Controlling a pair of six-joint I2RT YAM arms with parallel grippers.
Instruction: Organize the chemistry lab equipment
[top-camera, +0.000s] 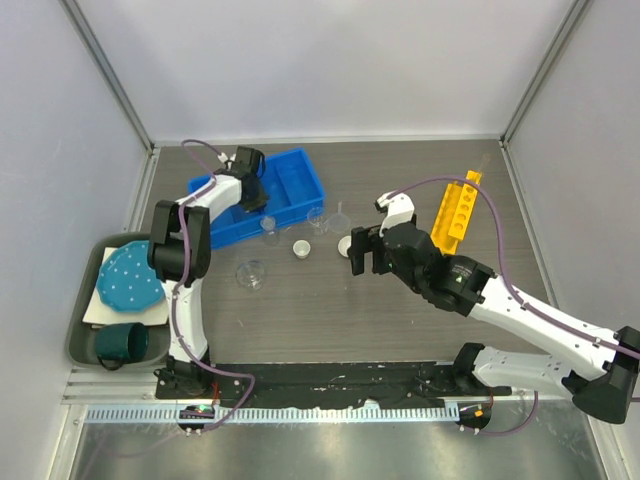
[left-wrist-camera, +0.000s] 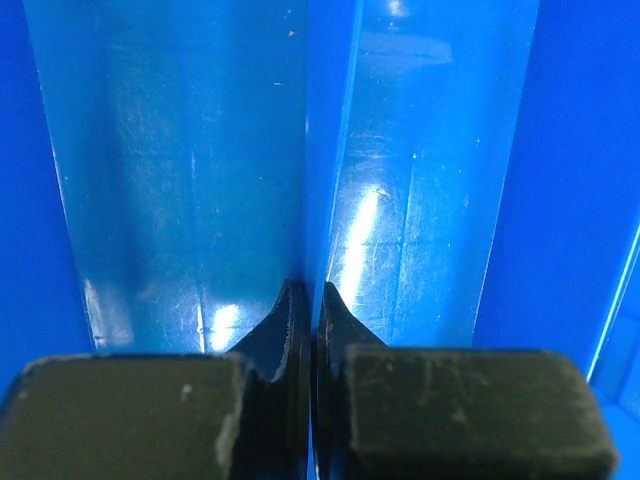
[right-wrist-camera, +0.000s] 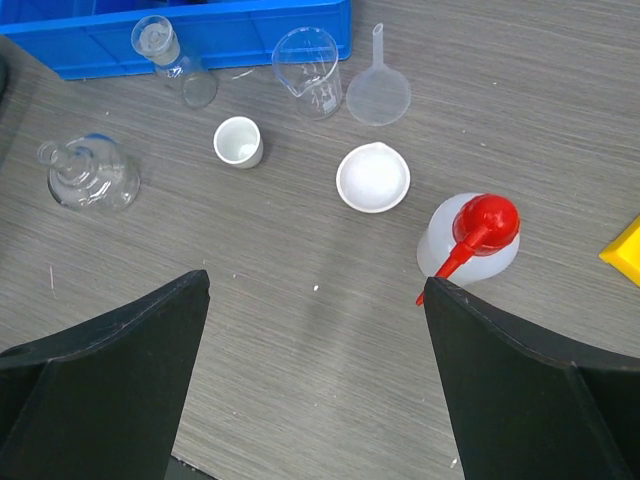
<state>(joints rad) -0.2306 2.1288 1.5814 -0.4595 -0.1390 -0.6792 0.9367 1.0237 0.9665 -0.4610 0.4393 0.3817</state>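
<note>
In the top view my left gripper (top-camera: 256, 200) reaches down into the blue bin (top-camera: 290, 180). Its wrist view shows the jaws (left-wrist-camera: 312, 290) shut on the bin's middle divider (left-wrist-camera: 312, 150). My right gripper (right-wrist-camera: 316, 282) hovers open over bare table. The red-capped squeeze bottle (right-wrist-camera: 470, 240) stands just beyond its right fingertip. Farther off are a white round dish (right-wrist-camera: 373, 178), a small white cup (right-wrist-camera: 239, 141), a clear funnel (right-wrist-camera: 378, 90), a glass beaker (right-wrist-camera: 308, 72), a vial (right-wrist-camera: 175, 62) and a glass flask (right-wrist-camera: 88, 175). The yellow holed rack (top-camera: 457, 208) lies at the right.
A grey tray (top-camera: 85, 330) at the left edge holds a teal dotted plate (top-camera: 130, 278) and a dark teal mug (top-camera: 120, 342). White walls enclose the table on three sides. The blue bin's front wall (right-wrist-camera: 200, 40) runs just behind the glassware.
</note>
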